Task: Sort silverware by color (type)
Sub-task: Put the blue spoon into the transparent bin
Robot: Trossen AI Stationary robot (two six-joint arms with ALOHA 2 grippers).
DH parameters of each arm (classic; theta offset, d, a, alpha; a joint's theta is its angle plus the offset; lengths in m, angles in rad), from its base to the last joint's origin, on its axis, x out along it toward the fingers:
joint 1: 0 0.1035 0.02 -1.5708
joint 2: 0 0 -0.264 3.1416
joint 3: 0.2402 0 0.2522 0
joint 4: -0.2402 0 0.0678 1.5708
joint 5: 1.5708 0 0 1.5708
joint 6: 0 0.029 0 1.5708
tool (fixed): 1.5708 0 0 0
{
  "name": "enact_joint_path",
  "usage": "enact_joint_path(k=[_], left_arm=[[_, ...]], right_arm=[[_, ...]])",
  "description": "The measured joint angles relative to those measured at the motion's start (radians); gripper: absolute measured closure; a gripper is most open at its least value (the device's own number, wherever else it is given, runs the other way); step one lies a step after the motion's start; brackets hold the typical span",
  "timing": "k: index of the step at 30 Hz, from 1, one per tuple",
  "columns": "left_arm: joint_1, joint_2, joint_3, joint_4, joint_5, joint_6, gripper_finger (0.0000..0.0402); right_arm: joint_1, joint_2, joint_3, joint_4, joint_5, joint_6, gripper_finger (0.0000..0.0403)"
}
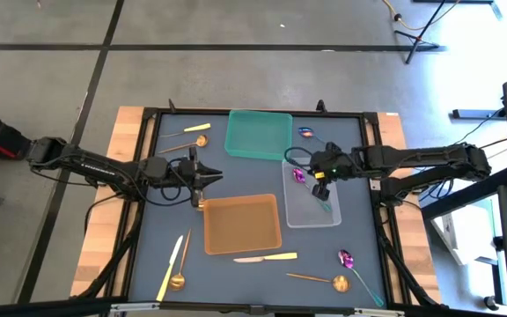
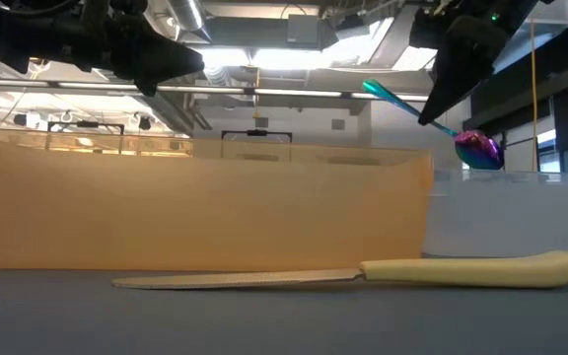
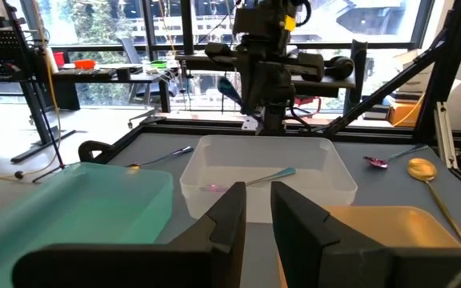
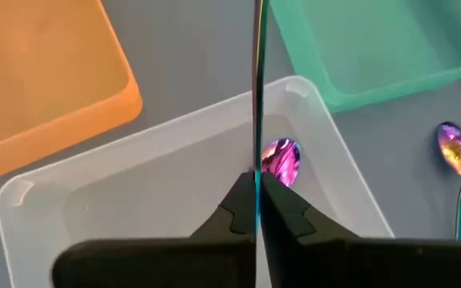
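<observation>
A purple spoon with a teal handle is clamped by its handle in the right hand, held in the air above the clear tray. Another purple spoon lies inside that tray. The left hand, fingers narrow and holding nothing, hangs over the counter beside the orange tray.

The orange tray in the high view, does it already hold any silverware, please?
No, the orange tray is bare inside; the nearest utensil, a yellow-handled knife, lies on the table just outside it.
</observation>
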Motion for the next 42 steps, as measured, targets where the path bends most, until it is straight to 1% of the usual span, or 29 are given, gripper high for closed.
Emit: enact_joint_path(k=[3, 11, 15, 22, 27, 29, 31, 36, 39, 42], left_arm=[[0.0, 0.0, 0.0, 0.0, 0.0, -0.005, 0.0347], [0.0, 0.0, 0.0, 0.0, 0.0, -0.006, 0.0347], [0.0, 0.0, 0.0, 0.0, 0.0, -0.005, 0.0347], [0.0, 0.0, 0.0, 0.006, 0.0, -0.005, 0.0347], [0.0, 0.0, 0.0, 0.006, 0.0, -0.005, 0.0347], [0.0, 0.0, 0.0, 0.007, 0.0, -0.005, 0.0347], [0.0, 0.0, 0.0, 0.007, 0.0, -0.005, 0.0347], [-0.001, 0.0, 0.0, 0.007, 0.0, -0.01, 0.0347], [-0.014, 0.0, 0.0, 0.018, 0.0, -0.031, 0.0347], [-0.039, 0.0, 0.0, 0.053, 0.0, -0.027, 0.0347]], right_arm=[[0.02, 0.015, -0.012, 0.003, 0.013, 0.019, 0.0403], [0.024, 0.018, -0.145, 0.053, 0.012, 0.071, 0.0403], [0.024, 0.024, -0.186, 0.111, 0.011, 0.075, 0.0403], [0.023, 0.025, -0.258, 0.162, 0.012, 0.074, 0.0402], [0.023, 0.025, -0.276, 0.183, 0.012, 0.074, 0.0394], [0.023, 0.025, -0.276, 0.188, 0.012, 0.074, 0.0384], [0.023, 0.025, -0.276, 0.199, 0.012, 0.074, 0.0365], [0.023, 0.025, -0.262, 0.198, 0.024, 0.055, 0.0298], [0.024, 0.025, -0.22, 0.177, 0.022, 0.045, 0.0263], [0.042, 0.022, -0.151, 0.092, -0.012, 0.044, 0.0242]])
